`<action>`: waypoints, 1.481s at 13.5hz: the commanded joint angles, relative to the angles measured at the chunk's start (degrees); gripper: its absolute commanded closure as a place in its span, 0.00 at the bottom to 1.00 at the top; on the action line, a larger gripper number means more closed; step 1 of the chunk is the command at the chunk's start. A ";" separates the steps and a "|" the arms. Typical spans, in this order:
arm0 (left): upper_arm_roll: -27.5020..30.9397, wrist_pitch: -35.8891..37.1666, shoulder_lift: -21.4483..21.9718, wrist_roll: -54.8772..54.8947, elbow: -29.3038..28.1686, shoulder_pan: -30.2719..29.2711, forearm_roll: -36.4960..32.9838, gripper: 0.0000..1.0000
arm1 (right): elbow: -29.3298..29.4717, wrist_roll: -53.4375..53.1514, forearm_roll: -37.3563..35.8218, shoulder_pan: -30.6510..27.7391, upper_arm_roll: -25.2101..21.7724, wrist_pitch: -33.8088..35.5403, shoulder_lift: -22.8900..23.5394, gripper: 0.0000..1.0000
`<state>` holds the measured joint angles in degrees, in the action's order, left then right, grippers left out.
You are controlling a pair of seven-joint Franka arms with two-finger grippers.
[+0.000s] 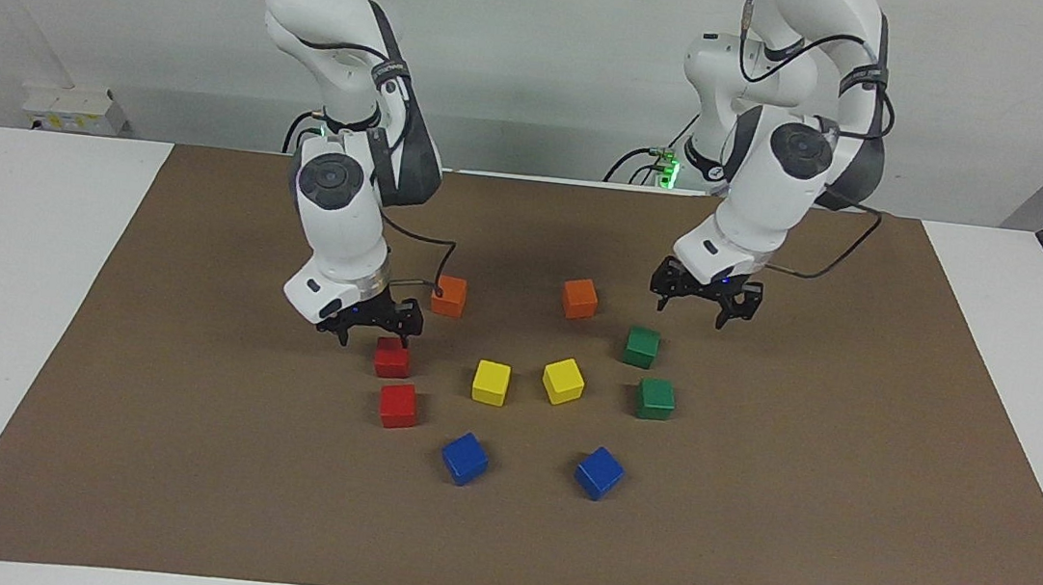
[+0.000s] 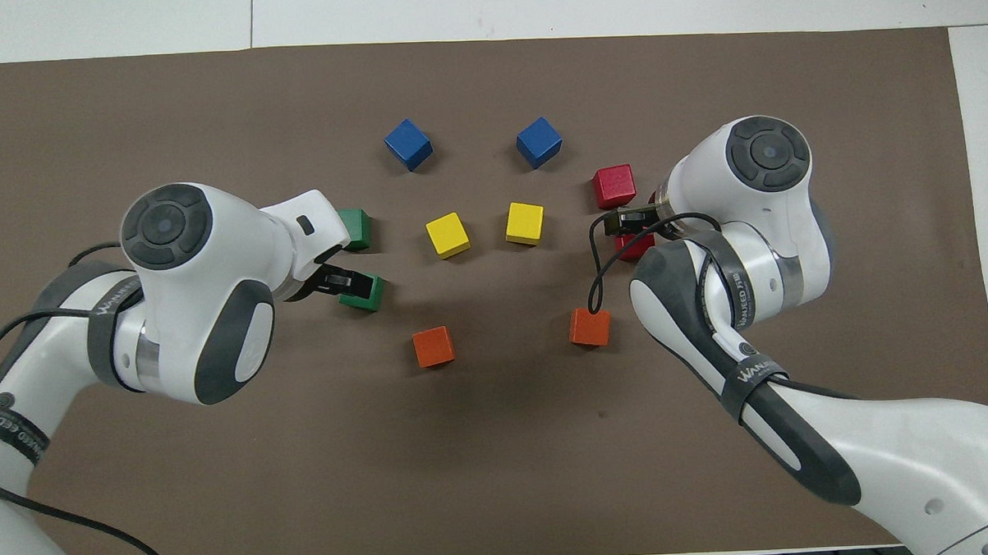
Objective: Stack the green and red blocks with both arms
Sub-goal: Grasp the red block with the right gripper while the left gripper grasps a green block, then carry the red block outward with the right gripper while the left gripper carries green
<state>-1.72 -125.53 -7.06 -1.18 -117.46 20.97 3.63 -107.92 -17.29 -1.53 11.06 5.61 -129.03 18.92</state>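
Across the brown-matted desk [image 1: 175, 450], wide bare margins on every edge but the robots' side. Right gripper [image 1: 373, 323] low over the red block [image 1: 392, 357] nearer the robots, jaws spread, still above it. Left gripper [image 1: 705, 297] raised, jaws spread, beside the nearer green block [image 1: 641, 347]. Second red block [image 1: 398, 406] and second green block [image 1: 655, 399] flat, square-on, unstacked.

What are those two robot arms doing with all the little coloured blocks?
They are getting ready to stack blocks. The right gripper is low over the red cube nearer the robots, with the other red cube just past it. The left gripper hangs in the air by the two dark green cubes, open. Nothing is picked up or stacked yet. All the cubes sit singly on the brown mat.
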 commanded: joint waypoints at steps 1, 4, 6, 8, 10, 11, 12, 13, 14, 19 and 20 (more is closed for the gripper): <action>0.93 -2.61 -0.85 2.05 -0.76 1.18 0.77 0.00 | 0.17 -2.66 -0.49 0.89 0.02 -2.27 1.55 0.00; 0.93 -4.98 -3.22 3.29 -0.75 1.18 0.77 0.00 | -0.44 -2.57 -0.49 0.80 -0.07 -3.15 2.08 0.20; 0.93 -6.47 -4.89 3.20 -0.58 2.40 0.85 0.00 | -1.32 -2.04 -0.58 0.89 -0.07 -3.15 1.82 0.38; 0.93 -7.36 -5.94 3.11 -0.58 2.93 0.85 0.00 | -2.12 -1.69 -0.58 0.89 -0.07 -3.33 1.56 0.69; 0.93 -7.45 -6.39 3.29 -0.58 2.93 0.77 0.00 | -1.33 -1.43 -0.67 0.54 -0.07 -1.76 0.86 1.00; 1.02 -7.28 -6.39 3.37 -0.75 2.93 0.77 0.00 | 0.33 0.40 -0.84 -0.50 -0.16 1.12 0.07 1.00; 1.02 -7.27 -6.47 3.64 -0.84 2.93 0.77 0.00 | 4.35 3.99 -0.84 -2.43 -0.33 6.29 -0.03 1.00; 0.93 -7.19 -6.48 3.72 -0.93 2.93 0.77 0.00 | 8.56 8.37 -0.84 -5.49 -0.33 11.39 0.15 1.00; 0.93 -7.19 -6.48 3.73 -1.19 3.02 0.77 0.00 | 11.56 13.29 -0.76 -8.92 -0.25 14.22 0.24 1.00; 0.93 -7.27 -7.09 3.64 -2.33 3.20 0.77 0.07 | 10.11 31.78 -0.14 -23.35 -0.24 14.86 -0.46 1.00; 0.93 -7.27 -7.09 3.64 -2.42 3.20 0.77 0.09 | 8.53 32.32 -0.14 -24.24 -0.24 13.91 -1.08 1.00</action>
<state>-1.71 -131.67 -14.33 1.59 -118.77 23.02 3.63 -97.05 13.54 -1.76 -11.96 4.39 -114.56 18.80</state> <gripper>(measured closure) 0.101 0.458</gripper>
